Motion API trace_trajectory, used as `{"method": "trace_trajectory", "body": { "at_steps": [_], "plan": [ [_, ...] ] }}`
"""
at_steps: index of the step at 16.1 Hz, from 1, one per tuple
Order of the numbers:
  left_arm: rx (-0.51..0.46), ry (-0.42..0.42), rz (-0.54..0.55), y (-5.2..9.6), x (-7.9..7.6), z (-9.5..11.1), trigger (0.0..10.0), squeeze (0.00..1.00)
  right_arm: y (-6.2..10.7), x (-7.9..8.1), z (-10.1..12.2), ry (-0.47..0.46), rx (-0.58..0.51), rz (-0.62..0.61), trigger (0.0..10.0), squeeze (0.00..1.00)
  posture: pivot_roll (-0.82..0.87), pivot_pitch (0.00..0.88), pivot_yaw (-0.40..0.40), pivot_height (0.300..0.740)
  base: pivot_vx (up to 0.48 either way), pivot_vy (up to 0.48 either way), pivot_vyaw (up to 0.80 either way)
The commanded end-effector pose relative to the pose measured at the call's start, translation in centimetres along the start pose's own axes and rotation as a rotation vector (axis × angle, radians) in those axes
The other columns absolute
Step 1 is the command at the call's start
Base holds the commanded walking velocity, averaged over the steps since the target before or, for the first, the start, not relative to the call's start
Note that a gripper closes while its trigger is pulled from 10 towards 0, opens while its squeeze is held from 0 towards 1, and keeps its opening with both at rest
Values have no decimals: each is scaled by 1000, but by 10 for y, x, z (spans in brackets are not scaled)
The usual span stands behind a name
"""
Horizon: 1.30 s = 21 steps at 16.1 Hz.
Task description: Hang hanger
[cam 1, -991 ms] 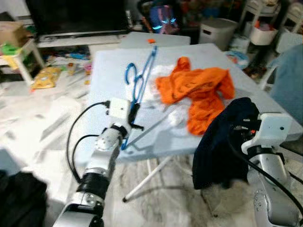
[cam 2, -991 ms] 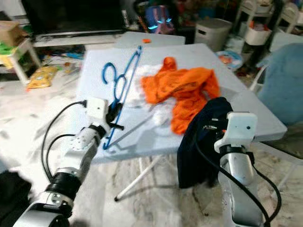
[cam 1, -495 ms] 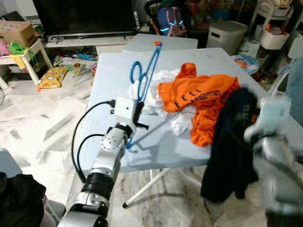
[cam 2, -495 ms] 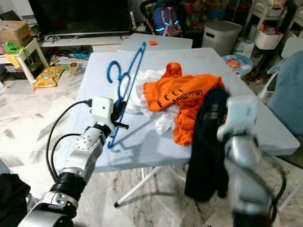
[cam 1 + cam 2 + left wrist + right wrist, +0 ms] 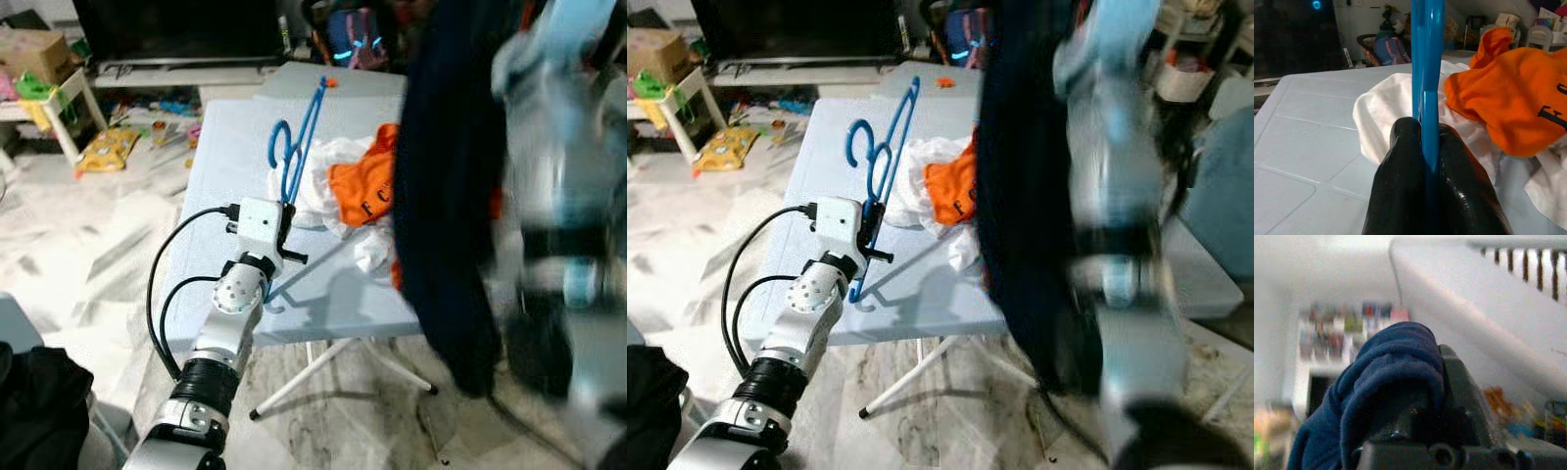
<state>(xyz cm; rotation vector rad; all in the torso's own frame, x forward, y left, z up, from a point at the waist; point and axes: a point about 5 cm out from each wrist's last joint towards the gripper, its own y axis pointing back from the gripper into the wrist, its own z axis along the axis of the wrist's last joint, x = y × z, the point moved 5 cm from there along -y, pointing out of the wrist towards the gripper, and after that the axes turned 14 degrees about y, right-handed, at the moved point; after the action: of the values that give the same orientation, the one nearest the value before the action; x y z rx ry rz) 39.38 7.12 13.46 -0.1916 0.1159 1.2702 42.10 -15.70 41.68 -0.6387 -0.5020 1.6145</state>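
A blue plastic hanger [image 5: 299, 147] slants up over the light blue folding table [image 5: 225, 166]. My left gripper [image 5: 277, 240] is shut on the hanger's lower bar at the table's near left. In the left wrist view the black fingers [image 5: 1400, 161] pinch the blue hanger [image 5: 1426, 73]. My right arm [image 5: 558, 147] is raised high and blurred, close to the camera. Its gripper [image 5: 1425, 382] is shut on a dark navy garment [image 5: 446, 176] that hangs down in front of the table. In the right wrist view the navy garment [image 5: 1386, 362] drapes over the fingers.
An orange shirt [image 5: 362, 191] and a white cloth [image 5: 328, 171] lie on the table beside the hanger. A dark TV unit [image 5: 176, 39], a backpack [image 5: 348, 44] and a small white stool [image 5: 44, 98] stand behind. Black cloth [image 5: 44, 401] lies at the lower left.
My right arm has swung up from low at the right, lifting the navy garment high before the camera. The left gripper keeps its hold on the hanger. The camera has shifted slightly.
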Motion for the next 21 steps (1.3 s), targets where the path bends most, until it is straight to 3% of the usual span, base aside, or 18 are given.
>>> {"method": "trace_trajectory", "body": {
  "at_steps": [1,2,3,4,5,6,7,8,9,10,11,12,15,18,21],
  "plan": [
    [54,-1,41,7,9,-16,10000,0,-6,-8,7,-92,-44,-65,10000,0,53,0,-71,740,0,0,0],
    [43,-3,47,7,9,-14,10000,0,-13,-5,10,-180,-64,-97,10000,0,62,0,-79,740,0,0,0],
    [28,-8,58,8,11,-11,10000,0,-10,1,-4,-214,-35,-119,10000,0,72,0,-86,740,0,0,0],
    [26,-8,60,8,12,-11,10000,0,-9,2,-6,-215,-29,-122,10000,0,74,0,-89,740,0,0,0],
    [19,-13,69,9,14,-10,10000,0,1,9,-29,-207,32,-108,10000,0,75,0,-91,740,0,0,0],
    [21,-16,75,11,17,-10,10000,0,25,24,-75,-78,197,-58,10000,0,74,0,-92,740,0,0,0],
    [25,-16,76,11,17,-11,10000,0,45,31,-103,22,299,-10,10000,0,67,0,-89,740,0,0,0],
    [33,-11,72,11,17,-13,10000,0,82,40,-147,177,486,99,10000,196,61,0,-83,740,0,0,0],
    [35,-10,67,11,15,-13,10000,0,102,41,-165,231,566,146,10000,1000,57,0,-80,740,0,0,0],
    [36,-8,62,11,14,-13,10000,0,115,40,-177,258,621,173,10000,1000,54,0,-79,740,0,0,0],
    [43,-3,42,9,9,-14,10000,0,165,31,-211,326,823,295,10000,1000,39,0,-65,740,0,0,0],
    [49,1,24,7,5,-15,10000,0,191,23,-219,357,888,358,10000,1000,32,0,-54,740,0,0,0],
    [58,5,0,6,1,-16,10000,0,205,13,-209,387,862,387,10000,1000,19,0,-41,740,0,0,0],
    [79,7,-31,6,-4,-19,10000,0,220,-3,-177,408,779,351,10000,1000,10,0,-32,740,0,0,0],
    [93,-14,-52,8,-2,-22,10000,0,250,-6,-157,408,779,423,10000,1000,6,0,-28,740,0,0,0]
  ]
}}
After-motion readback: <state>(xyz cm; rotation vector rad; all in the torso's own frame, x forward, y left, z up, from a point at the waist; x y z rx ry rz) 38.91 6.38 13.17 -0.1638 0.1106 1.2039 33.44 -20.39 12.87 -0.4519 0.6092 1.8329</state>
